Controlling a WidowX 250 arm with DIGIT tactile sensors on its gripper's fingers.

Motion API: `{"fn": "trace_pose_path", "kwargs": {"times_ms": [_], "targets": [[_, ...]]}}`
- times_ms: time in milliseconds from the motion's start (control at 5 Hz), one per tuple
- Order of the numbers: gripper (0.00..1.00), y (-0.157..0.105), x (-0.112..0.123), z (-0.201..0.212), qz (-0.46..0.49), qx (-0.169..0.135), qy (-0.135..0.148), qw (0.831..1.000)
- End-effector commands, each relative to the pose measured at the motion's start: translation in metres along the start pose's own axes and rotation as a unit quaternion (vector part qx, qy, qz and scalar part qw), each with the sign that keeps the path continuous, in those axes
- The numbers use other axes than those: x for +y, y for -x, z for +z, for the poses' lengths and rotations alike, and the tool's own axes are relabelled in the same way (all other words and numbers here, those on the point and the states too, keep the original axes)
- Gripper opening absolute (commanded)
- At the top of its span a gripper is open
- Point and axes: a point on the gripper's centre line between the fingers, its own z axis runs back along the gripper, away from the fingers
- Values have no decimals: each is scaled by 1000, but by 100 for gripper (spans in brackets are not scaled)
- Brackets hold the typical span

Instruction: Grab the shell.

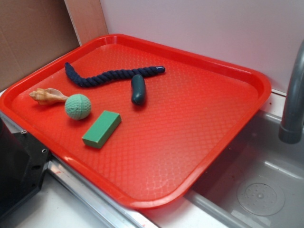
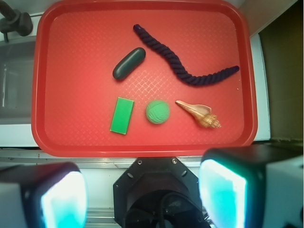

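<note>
- We see a red plastic tray [image 1: 228, 114] with a textured floor and raised rim, set beside a grey sink basin [image 1: 266, 185] with a grey faucet pipe [image 1: 292, 99].
- The small tan-and-cream spiral conch shell [image 2: 199, 114] lies on its side on the tray floor. In the wrist view it is in the lower right part of the tray, pointed tip toward the green knitted ball [image 2: 157, 112], near it but not touching.
- In the exterior view the shell [image 1: 47, 96] sits near the tray's left rim, just left of the ball [image 1: 78, 106].
- A green rectangular block [image 2: 122, 115] lies flat on the other side of the ball from the shell, apart from it.
- A dark green oblong capsule-shaped object [image 2: 128, 63] lies further toward the middle of the tray.
- A dark navy twisted rope [image 2: 187, 59] curves across the tray beyond the shell; in the exterior view one end comes close to the dark oblong, and we cannot tell whether they touch.
- The gripper [image 2: 142, 197] hangs over the near edge, outside the tray, well apart from the shell. Its two fingers [image 2: 223, 194] show at the bottom of the wrist view with pale teal faces, spread wide, nothing between them.
- In the exterior view only a black piece of the robot [image 1: 19, 166] shows at the lower left corner.
</note>
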Motion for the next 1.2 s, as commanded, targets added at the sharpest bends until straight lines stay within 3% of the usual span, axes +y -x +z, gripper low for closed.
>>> {"fn": "trace_pose_path", "kwargs": {"times_ms": [0, 400, 1000], "targets": [[100, 0, 0, 0, 0, 0, 0, 1000], [100, -18, 21, -14, -47, -20, -2, 999], [100, -37, 65, -71, -211, -58, -26, 975]]}}
